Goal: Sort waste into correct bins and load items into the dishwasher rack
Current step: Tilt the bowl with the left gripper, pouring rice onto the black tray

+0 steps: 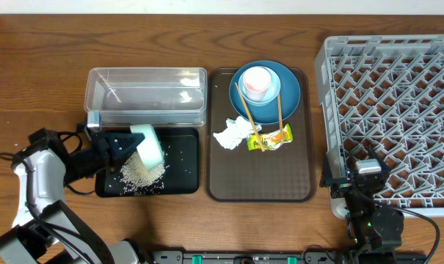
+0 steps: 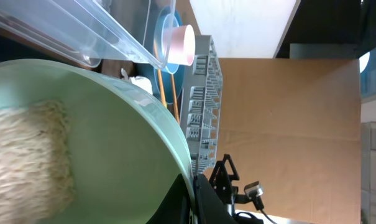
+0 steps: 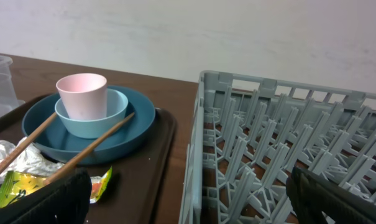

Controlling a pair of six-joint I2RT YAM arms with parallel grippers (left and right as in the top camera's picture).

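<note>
1. Tipping stage right now: the mint-green bowl (image 1: 150, 145) hangs tilted over the black tray (image 1: 183, 158), clamped at its rim by the closed left tool (image 1: 122, 143). A heap of rice (image 1: 141, 173) already lies in that tray.
2. Napkin (image 1: 233, 133) and wrapper (image 1: 274, 138) lie unsorted on the brown serving tray (image 1: 262, 176); the clear tub (image 1: 144, 71) looks empty.
3. Plate (image 1: 288, 92), small blue bowl (image 3: 116, 109), cup (image 1: 256, 81) and chopsticks (image 1: 247, 114) sit there too, none loaded.
4. Dishwasher rack (image 1: 398, 95) holds nothing; the right tool (image 1: 368, 173) sits wide open at its near corner.
5. Early days, I'd say.
</note>
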